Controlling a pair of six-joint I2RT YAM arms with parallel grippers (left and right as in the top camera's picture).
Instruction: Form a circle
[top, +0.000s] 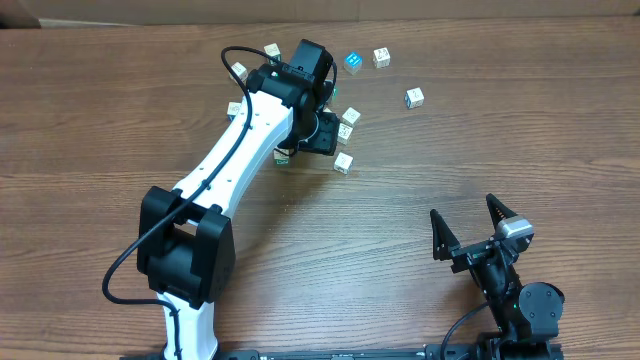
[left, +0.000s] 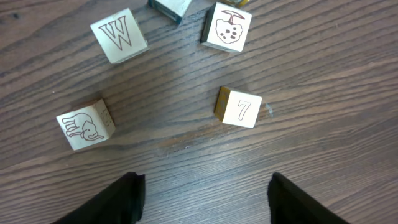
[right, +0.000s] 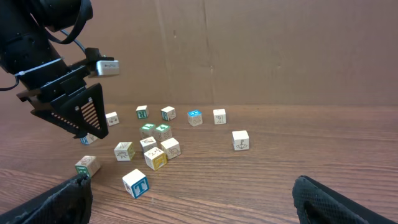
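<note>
Left gripper (left: 204, 182): fingers apart, nothing held, hovering over bare wood just below the "7" cube (left: 242, 111).
Right gripper (top: 464, 210): spread wide, empty, lower right of overhead view.
Cubes (top: 343, 162): loose scatter on the table (top: 550, 150), upper centre, some hidden under the left arm.

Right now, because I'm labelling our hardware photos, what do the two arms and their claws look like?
The left arm has white tubular links between chunky black joints, with a black cable looping alongside. Its left claw has black fingers, ribbed on the triangular side. The right arm is all black; its right claw has two tapered black fingers and a grey camera module.
</note>
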